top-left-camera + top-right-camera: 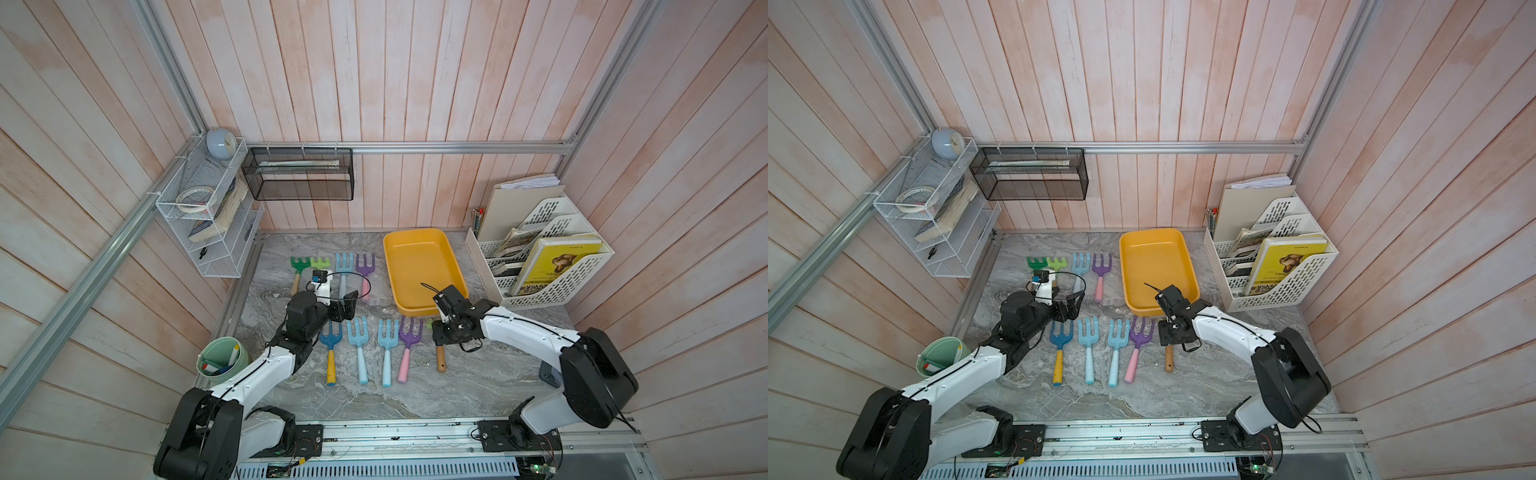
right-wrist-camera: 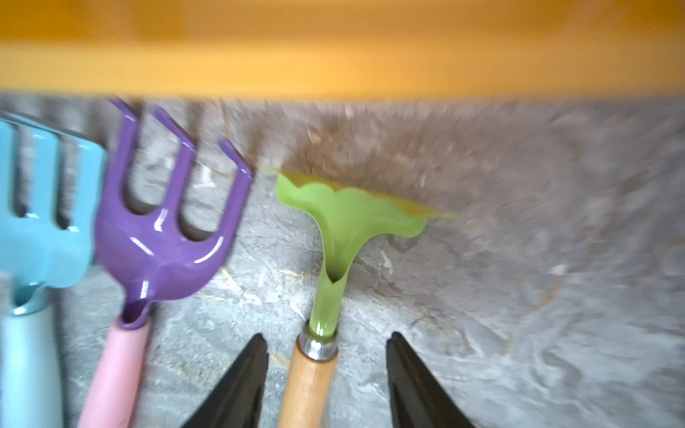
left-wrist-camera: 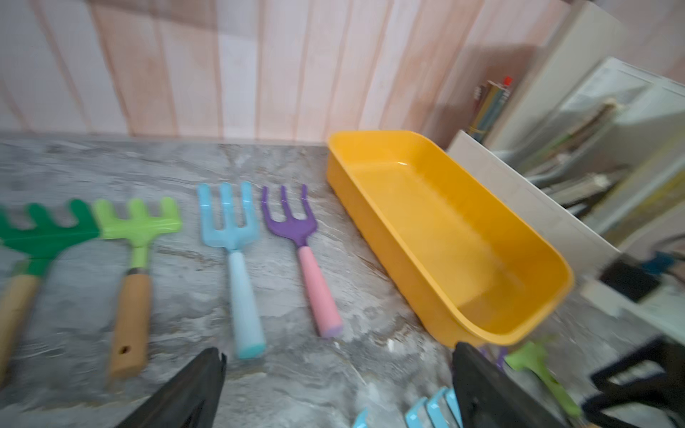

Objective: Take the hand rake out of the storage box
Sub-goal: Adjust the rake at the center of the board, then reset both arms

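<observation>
- A white wire shelf [image 1: 208,232] hung on the side wall, and a green bucket [image 1: 203,353] holding markers stood at the worktop's [image 1: 415,395] edge beside the left arm.
- The left tool [image 1: 347,306] hung above the worktop between the two rows of garden tools. Its jaws were spread wide and gripped nothing, as the left wrist view also showed [image 3: 339,352].
- The far row lay flat with the heads toward the back wall: a dark green rake [image 1: 300,262], a light green rake [image 1: 321,262], a light blue fork [image 1: 345,262] and a purple fork with a pink handle [image 1: 365,262].
- The near row lay the same way: a blue fork with a yellow handle [image 1: 331,338], two pale blue forks [image 1: 358,332] [image 1: 387,334], then a second purple fork [image 1: 410,334].
- The hand rake [image 2: 348,218], light green with a wooden handle, lay on the worktop just beyond that second purple fork. It was outside the storage box, with its head pointing at the box's near end.
- The right tool [image 2: 328,337] hovered over the hand rake's handle near the metal collar. Its jaws were released, one on each side of the wood with a gap on both sides. In both top views the tool hid the rake's head, and only the handle end [image 1: 440,361] showed.
- The yellow storage box [image 1: 419,266] sat behind the right tool, its long side running toward the back wall.
- A white perforated file rack [image 1: 557,282] with books stood against the wall, just beside the storage box.
</observation>
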You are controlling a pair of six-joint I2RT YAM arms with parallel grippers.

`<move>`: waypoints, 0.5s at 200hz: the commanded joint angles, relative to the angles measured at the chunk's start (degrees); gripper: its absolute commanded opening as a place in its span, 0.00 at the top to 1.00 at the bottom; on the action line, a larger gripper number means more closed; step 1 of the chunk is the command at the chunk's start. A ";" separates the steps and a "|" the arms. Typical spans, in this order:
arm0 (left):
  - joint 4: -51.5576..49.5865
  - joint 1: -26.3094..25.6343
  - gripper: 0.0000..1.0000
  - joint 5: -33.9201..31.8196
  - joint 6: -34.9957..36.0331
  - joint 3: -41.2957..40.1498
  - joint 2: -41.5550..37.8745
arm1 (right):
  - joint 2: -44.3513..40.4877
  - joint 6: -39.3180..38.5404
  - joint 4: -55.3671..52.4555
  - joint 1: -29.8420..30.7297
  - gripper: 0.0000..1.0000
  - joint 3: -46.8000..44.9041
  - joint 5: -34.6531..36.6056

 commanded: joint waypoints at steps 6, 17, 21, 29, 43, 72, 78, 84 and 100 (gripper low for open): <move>-3.77 6.03 0.00 -20.27 -0.17 1.32 -3.61 | -8.28 -6.15 11.19 -0.95 0.06 4.80 14.83; -2.06 8.58 0.00 -20.68 0.94 -0.04 -4.15 | -11.48 -10.73 23.03 -2.11 0.02 0.89 21.49; -1.32 9.53 0.00 -20.18 1.51 -0.72 -4.30 | -12.66 -12.56 28.14 -2.57 0.02 -1.34 24.20; 0.78 11.82 0.00 -19.17 1.40 -2.49 -4.30 | -14.89 -18.91 39.64 -4.08 0.02 -7.32 27.16; 8.62 17.10 0.00 -12.32 3.45 -7.26 -3.51 | -17.71 -28.50 61.79 -8.07 0.02 -19.44 28.54; 31.29 19.72 0.00 -12.04 8.87 -16.84 3.64 | -16.13 -30.98 87.98 -21.11 0.02 -34.71 17.27; 34.93 19.82 0.00 -12.39 9.66 -16.84 6.56 | -14.96 -32.10 87.72 -22.60 0.02 -35.22 16.68; 33.76 19.81 0.00 -11.49 10.05 -15.62 7.84 | -13.45 -33.44 86.69 -23.70 0.02 -35.21 16.87; 35.00 20.07 0.00 -8.31 13.00 -13.91 10.82 | -9.33 -34.28 85.35 -25.92 0.02 -35.28 18.90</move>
